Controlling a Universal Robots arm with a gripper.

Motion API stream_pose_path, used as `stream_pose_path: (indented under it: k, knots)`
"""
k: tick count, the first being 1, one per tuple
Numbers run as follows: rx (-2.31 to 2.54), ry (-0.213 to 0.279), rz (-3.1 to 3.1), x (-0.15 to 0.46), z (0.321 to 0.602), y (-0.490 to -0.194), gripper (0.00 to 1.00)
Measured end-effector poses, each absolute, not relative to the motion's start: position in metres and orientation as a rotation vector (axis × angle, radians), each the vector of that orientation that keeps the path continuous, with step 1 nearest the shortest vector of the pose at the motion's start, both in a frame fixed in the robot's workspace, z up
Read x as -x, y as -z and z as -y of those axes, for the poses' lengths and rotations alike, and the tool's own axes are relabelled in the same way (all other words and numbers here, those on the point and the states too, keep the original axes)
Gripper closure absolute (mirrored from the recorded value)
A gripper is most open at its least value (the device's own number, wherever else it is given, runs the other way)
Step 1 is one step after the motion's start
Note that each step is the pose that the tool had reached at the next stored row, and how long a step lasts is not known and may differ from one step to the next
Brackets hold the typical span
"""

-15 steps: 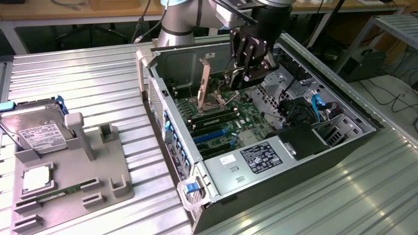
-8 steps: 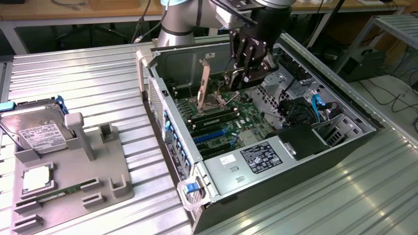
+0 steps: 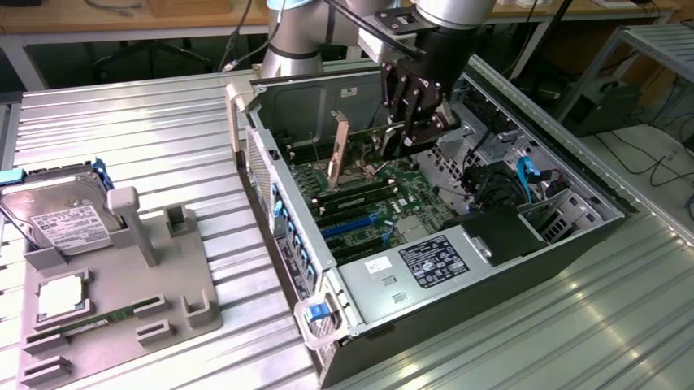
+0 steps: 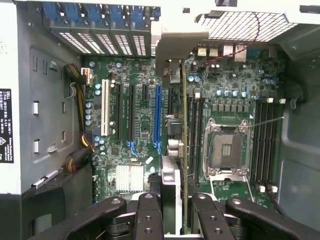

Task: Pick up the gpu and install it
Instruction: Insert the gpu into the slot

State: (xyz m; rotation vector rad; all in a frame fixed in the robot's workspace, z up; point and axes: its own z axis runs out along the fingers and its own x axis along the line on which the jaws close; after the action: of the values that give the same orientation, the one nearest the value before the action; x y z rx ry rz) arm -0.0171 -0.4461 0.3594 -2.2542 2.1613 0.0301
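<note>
We see the black gripper (image 4: 175, 202) pinching the thin dark gpu (image 4: 170, 172) edge-on over the green motherboard (image 4: 116, 150), square metal socket (image 4: 226, 150) beside.

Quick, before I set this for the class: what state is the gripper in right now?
Gripper: closed, holding the gpu edge-on above the motherboard.

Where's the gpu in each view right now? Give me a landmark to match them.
Exterior view: gpu upright inside the open case, at the gripper.
Wrist view: gpu edge-on, clamped in the gripper, beside the CPU socket.
Shared landmark: long blue motherboard slot.
</note>
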Motion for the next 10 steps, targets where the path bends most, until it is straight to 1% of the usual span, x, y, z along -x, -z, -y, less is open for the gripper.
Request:
stream_pose_path:
  k: [10]
  knots:
    - [2.215,-0.030,-2.202,0.0170,0.4458,-0.3501,0.72]
